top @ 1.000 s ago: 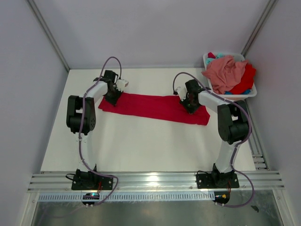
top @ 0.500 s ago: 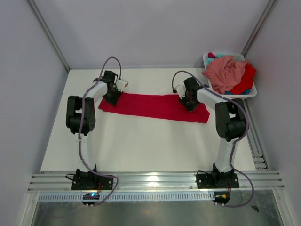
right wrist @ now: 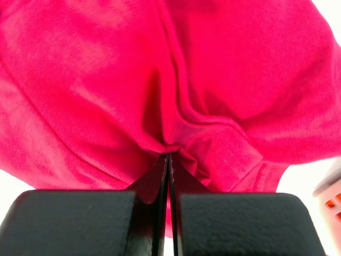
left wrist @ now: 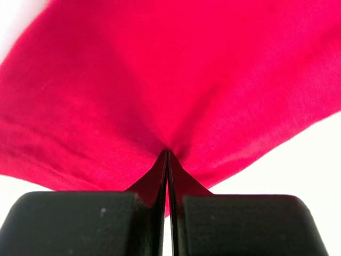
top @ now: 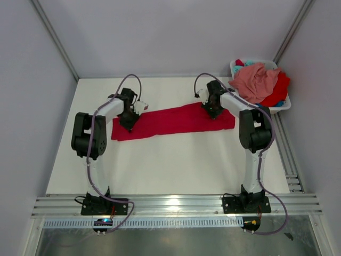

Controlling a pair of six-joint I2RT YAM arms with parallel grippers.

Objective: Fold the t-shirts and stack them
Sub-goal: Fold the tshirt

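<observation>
Red t-shirt [top: 170, 121] farther back, ends inside left claw [top: 129, 124], right claw [top: 212, 111]

The white table [top: 176, 160] carries 2 things directly. A red t-shirt [top: 170, 120] lies across its far half as 1 long, narrow strip running left to right, slightly slanted, with the left end nearer than the right end. A white basket [top: 281, 107] sits at the far right corner, close to the strip's right end. A ribbed metal rail [top: 176, 204] runs along the table's near edge.
</observation>
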